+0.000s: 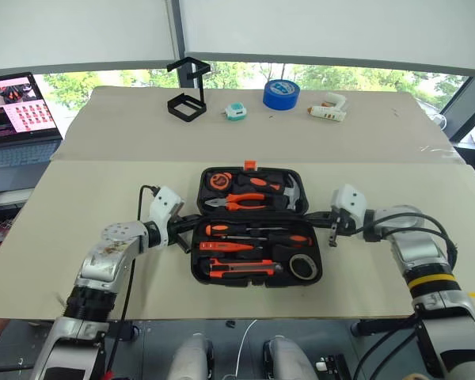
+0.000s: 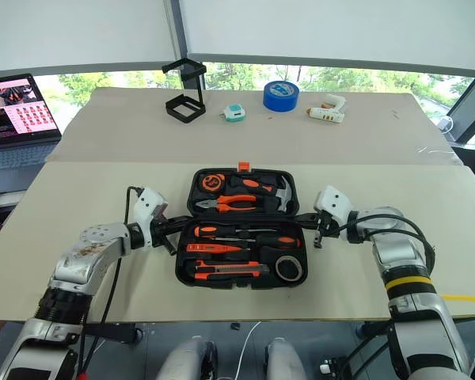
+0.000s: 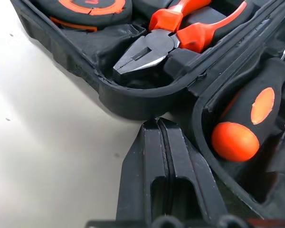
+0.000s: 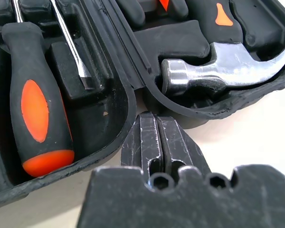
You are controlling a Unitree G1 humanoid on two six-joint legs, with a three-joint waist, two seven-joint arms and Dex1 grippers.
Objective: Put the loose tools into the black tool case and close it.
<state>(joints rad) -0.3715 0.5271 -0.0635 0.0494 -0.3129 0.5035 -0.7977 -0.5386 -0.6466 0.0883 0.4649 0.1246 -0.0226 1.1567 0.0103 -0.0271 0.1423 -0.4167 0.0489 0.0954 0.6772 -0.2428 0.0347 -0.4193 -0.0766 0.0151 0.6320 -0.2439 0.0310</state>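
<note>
the case (image 1: 257,226), black moulded plastic with rounded corners and an orange latch, lies open on the table (image 1: 95,206) between the two sets of fingers. left fingers (image 3: 156,142) pressed together, holding nothing, tips at the hinge notch; right fingers (image 4: 156,133) likewise at the opposite hinge end. smooth rubbery orange-black screwdrivers (image 1: 257,233), a knife (image 1: 239,270) and a grey tape roll (image 1: 303,267) sit in shaped recesses.

Far along the table (image 1: 103,190): wire stand (image 1: 187,99), blue tape roll (image 1: 281,94), glue gun (image 1: 329,109).
</note>
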